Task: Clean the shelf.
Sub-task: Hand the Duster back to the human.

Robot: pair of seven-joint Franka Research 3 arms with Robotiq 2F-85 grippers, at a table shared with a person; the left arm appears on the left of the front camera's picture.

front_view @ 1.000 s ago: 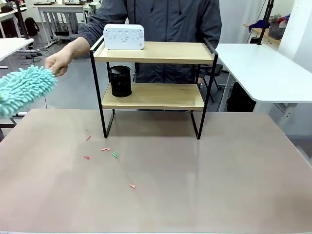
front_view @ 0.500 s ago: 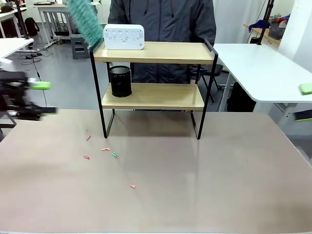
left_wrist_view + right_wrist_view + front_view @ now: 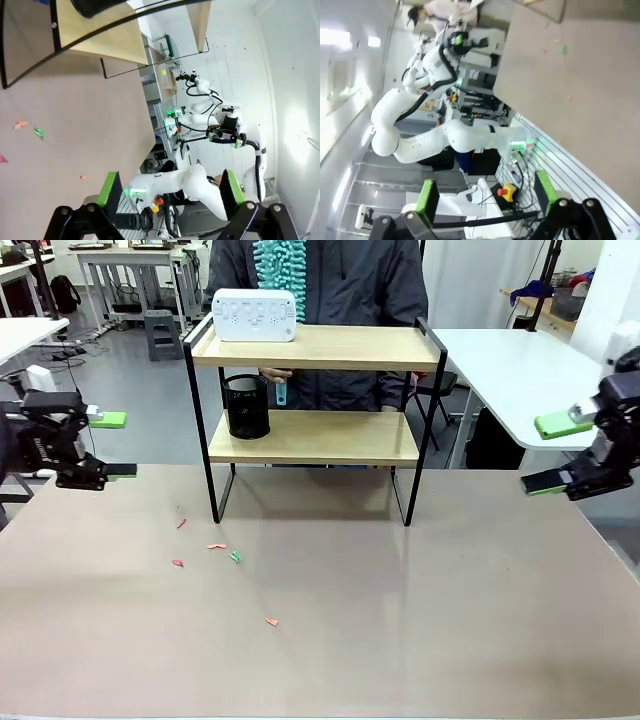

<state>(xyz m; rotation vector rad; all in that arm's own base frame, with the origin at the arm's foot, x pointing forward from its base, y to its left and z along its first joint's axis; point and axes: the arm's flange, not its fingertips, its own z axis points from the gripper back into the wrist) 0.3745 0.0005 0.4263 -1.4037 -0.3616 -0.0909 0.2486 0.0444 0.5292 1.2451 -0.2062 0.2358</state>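
The shelf (image 3: pixel 318 347) stands at the far middle of the table, two wooden boards in a black frame. A white device (image 3: pixel 255 315) sits on its top board and a black mesh cup (image 3: pixel 246 406) on the lower one. Behind it a person holds a teal fluffy duster (image 3: pixel 280 265) upright against the chest. My left gripper (image 3: pixel 112 445) hovers open at the table's left edge, well left of the shelf. My right gripper (image 3: pixel 552 454) hovers open at the right edge. In the left wrist view the empty left gripper (image 3: pixel 170 189) faces past the table's edge.
Several small red and green scraps (image 3: pixel 216 546) lie on the brown table (image 3: pixel 400 620) in front of the shelf's left legs, one (image 3: pixel 271 621) nearer me. A white table (image 3: pixel 530 380) stands at the back right. The right wrist view looks past the table's edge (image 3: pixel 580 65).
The person has taken the duster from the left side and lifted it up behind the shelf. Both grippers have come into view at the table's sides, both open.
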